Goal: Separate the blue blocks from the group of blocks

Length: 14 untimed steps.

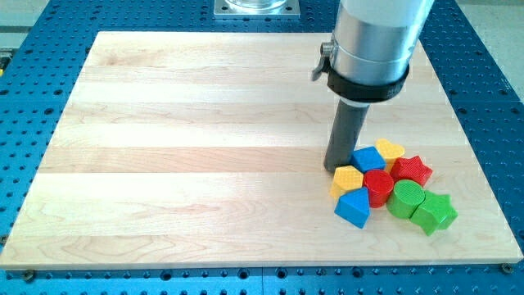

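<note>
Several blocks sit packed together at the view's lower right of the wooden board [188,156]. A blue cube [368,159] lies at the group's upper left. A second blue block [353,208], wedge-like, lies at the group's bottom left. Between them is a yellow hexagon [347,178]. A red cylinder [378,186] sits in the middle, a yellow block [390,150] at the top, a red star [412,170] at the right, a green cylinder [404,197] and a green star [434,212] at the bottom right. My tip [337,168] stands just left of the blue cube, touching or nearly touching it.
The board lies on a blue perforated table [491,90]. The arm's grey cylinder [372,41] hangs above the group's upper left. The board's right edge is near the green star.
</note>
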Each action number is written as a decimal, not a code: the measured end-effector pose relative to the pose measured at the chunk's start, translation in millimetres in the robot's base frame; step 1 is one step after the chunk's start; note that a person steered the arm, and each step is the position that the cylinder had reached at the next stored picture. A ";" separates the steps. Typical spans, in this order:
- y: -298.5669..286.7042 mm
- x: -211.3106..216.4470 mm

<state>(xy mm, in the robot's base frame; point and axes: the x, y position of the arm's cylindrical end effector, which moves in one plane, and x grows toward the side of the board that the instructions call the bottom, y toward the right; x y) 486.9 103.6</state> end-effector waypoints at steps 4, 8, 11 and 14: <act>95.9 -86.3; 208.7 116.3; 94.5 123.1; -15.5 80.5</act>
<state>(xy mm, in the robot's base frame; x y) 567.4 88.1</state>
